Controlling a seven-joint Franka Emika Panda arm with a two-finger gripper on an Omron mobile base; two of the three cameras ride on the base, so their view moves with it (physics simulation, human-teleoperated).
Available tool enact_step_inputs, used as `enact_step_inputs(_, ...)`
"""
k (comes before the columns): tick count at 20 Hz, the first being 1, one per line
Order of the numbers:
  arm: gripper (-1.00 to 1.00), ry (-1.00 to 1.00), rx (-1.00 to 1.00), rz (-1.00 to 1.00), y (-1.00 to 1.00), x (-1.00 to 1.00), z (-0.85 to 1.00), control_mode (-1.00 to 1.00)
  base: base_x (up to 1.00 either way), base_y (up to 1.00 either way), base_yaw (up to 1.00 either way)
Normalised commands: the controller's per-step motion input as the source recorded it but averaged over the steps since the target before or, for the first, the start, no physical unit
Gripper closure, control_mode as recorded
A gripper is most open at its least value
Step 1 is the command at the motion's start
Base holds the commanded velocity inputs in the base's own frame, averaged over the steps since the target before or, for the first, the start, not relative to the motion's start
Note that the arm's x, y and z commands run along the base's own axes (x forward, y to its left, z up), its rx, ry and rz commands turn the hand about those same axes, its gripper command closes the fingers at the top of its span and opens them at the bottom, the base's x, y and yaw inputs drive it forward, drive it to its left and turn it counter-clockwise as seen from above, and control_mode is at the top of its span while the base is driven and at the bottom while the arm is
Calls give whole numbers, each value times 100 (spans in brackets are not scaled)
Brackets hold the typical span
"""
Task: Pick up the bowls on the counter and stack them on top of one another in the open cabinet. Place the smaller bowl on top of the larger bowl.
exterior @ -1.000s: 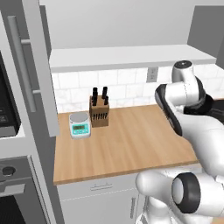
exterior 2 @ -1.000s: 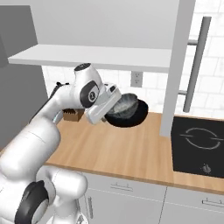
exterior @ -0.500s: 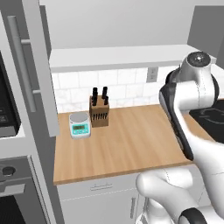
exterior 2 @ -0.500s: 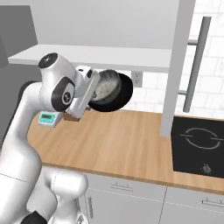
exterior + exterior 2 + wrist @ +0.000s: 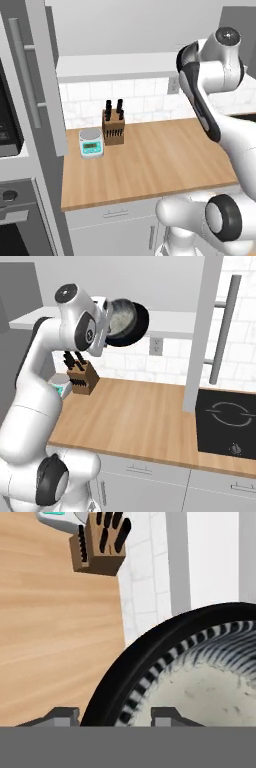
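Note:
A dark grey bowl (image 5: 125, 320) with a pale speckled inside hangs tilted on its side, high over the wooden counter (image 5: 140, 411) and level with the open cabinet's white floor panel (image 5: 172, 323). My gripper (image 5: 107, 320) is shut on the bowl's left rim. In the hand view the black rim (image 5: 120, 682) runs between the two fingertips of the gripper (image 5: 114, 716), with the counter (image 5: 50, 622) far below. The second bowl is nested inside the first. In the left base view the arm (image 5: 207, 85) stands in front of the cabinet floor (image 5: 115, 67).
A knife block (image 5: 113, 129) and a white kitchen scale (image 5: 91, 142) stand at the counter's back left. Grey cabinet doors with bar handles hang open on the left (image 5: 42, 85) and right (image 5: 205, 331). A black cooktop (image 5: 227, 423) lies to the right.
The arm has risen and carried the bowl from just above the counter up to the height of the cabinet floor. The bowl has tipped from nearly level onto its side.

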Motion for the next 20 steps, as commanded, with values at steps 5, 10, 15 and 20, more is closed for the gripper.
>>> enact_step_inputs(5, 100, 12, 0, 0, 0, 100, 35, -100, 0, 0, 0)
enact_step_inputs(10, 100, 22, 5, 5, -11, 100, -16, -100, 0, 0, 0)
enact_step_inputs(15, 100, 1, 2, 9, -19, 100, 0, -100, 0, 0, 0)
enact_step_inputs(20, -100, 0, 0, 7, -2, 100, -15, -100, 0, 0, 0)
